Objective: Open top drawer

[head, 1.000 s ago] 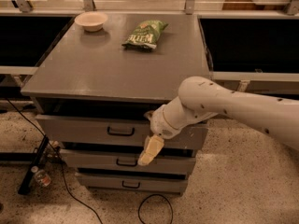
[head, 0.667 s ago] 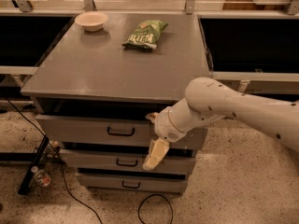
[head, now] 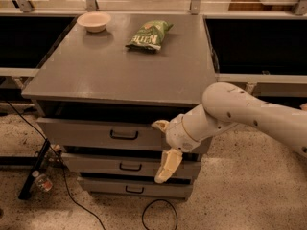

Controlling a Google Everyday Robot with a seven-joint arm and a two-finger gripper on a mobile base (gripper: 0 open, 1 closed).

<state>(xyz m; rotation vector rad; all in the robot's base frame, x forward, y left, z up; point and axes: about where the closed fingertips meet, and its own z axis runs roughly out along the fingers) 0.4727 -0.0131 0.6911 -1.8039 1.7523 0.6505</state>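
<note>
- The arm has slid right and a touch lower since a second ago, and the gripper has drifted further from the top drawer's handle.
- The cabinet itself hasn't budged: the same dark slot shows above the top drawer.
- The top drawer sits just under the grey cabinet top. Its front stands a little way out, with a strip of dark interior showing above its upper edge.
- The gripper hangs in front of the right-hand part of that drawer's front, right of the handle and clear of it.
- Its fingers are spread wide and nothing is between them. One cream finger points down across the middle drawer, and the other tip pokes left at the top drawer's upper edge.
- The white arm reaches in from the right edge of the view.
- The bottom drawer sits pushed in below.
- Up on top, a pale bowl rests near the back left corner. A green chip bag lies to its right, well apart from it.
- On the speckled floor, a black cable loops in front of the cabinet and a small bottle lies at lower left.
</note>
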